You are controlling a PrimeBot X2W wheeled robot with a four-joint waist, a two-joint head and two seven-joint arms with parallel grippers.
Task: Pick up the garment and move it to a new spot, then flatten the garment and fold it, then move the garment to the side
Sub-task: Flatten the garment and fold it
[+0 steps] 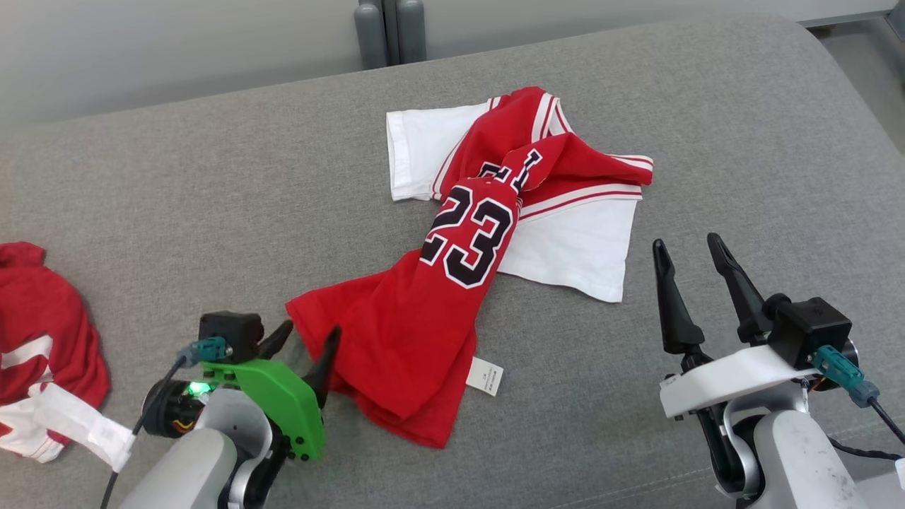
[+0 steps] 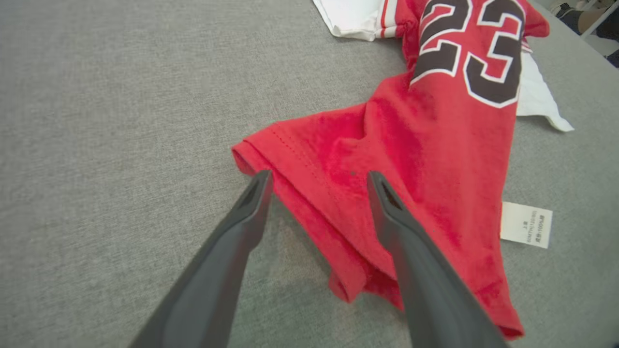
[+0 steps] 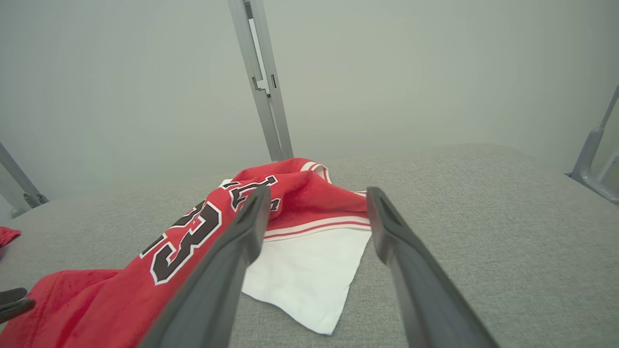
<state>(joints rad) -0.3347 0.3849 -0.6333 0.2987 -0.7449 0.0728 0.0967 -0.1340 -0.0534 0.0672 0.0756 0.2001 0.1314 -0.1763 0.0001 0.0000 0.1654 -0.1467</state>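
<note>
The jersey [image 1: 452, 268] is lying twisted and bunched across the middle of the frame on the grey cushion [image 1: 177, 212], its white sleeves spreading toward the upper centre. You are holding the left gripper [image 1: 310, 329] spread wide at the lower left, fingers straddling the red hem and gripping nothing. The right gripper [image 1: 686, 242], lower right, is likewise standing open and empty, near the white sleeve but apart from it.

The hem is lying doubled, so closing here is risking a pinch of one layer only, or of the cushion cover too. Lifting from one end is likely tightening the twist. The other red garment [image 1: 42, 332] at the left edge is sitting close to your left arm, so a wide swing is risking a snag.
</note>
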